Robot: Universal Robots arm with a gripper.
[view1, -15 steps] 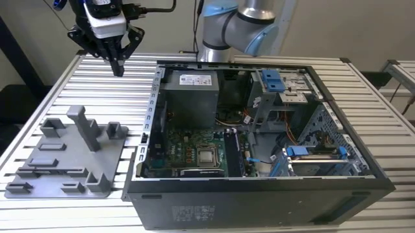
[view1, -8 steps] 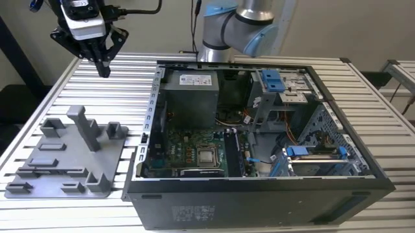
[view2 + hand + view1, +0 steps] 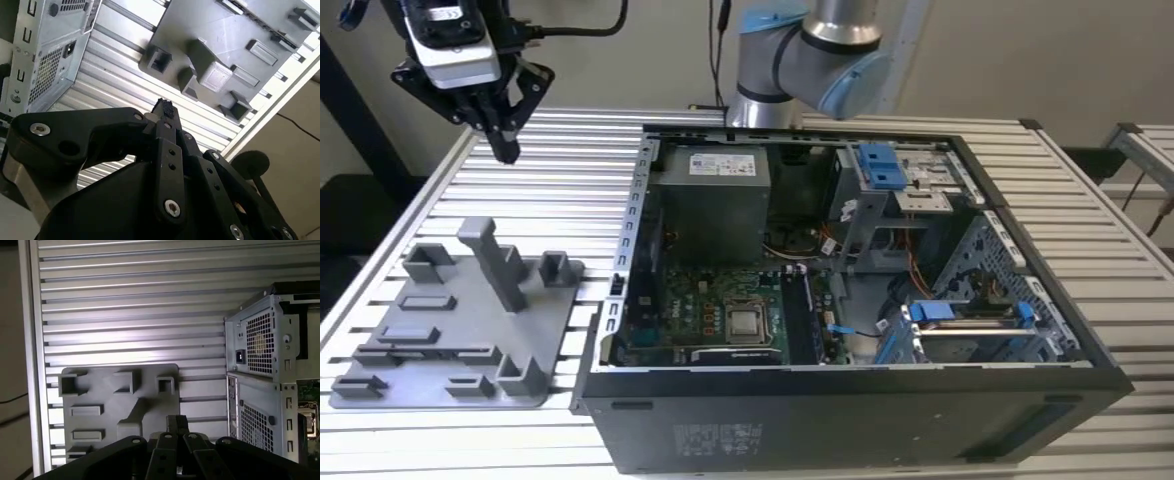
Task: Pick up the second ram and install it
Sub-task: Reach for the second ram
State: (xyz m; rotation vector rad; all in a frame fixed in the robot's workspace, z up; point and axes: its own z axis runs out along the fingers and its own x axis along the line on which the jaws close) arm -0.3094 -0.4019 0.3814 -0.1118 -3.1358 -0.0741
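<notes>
Two black fingers (image 3: 503,150) hang pressed tip to tip with nothing between them, high over the slatted metal bench (image 3: 574,180) at the exterior view's left, well apart from the open computer case (image 3: 854,400). In the second wrist view the fingers (image 3: 162,107) meet in a single closed point above the grey fixture tray (image 3: 200,30); in the first wrist view the same closed tips (image 3: 176,421) sit over the tray (image 3: 120,390), with the case's vented rear panel (image 3: 260,345) off to one side.

The second ram (image 3: 806,318) is not near the fingers. It appears as a long dark strip standing on edge between two holders on the grey tray, toward the tray's near side in the exterior view.

The tray (image 3: 454,330) lies flat on the bench beside the case, its upright posts and shallow pockets showing plain grey. Blue drive clips (image 3: 883,165) sit in the case's far corner.
</notes>
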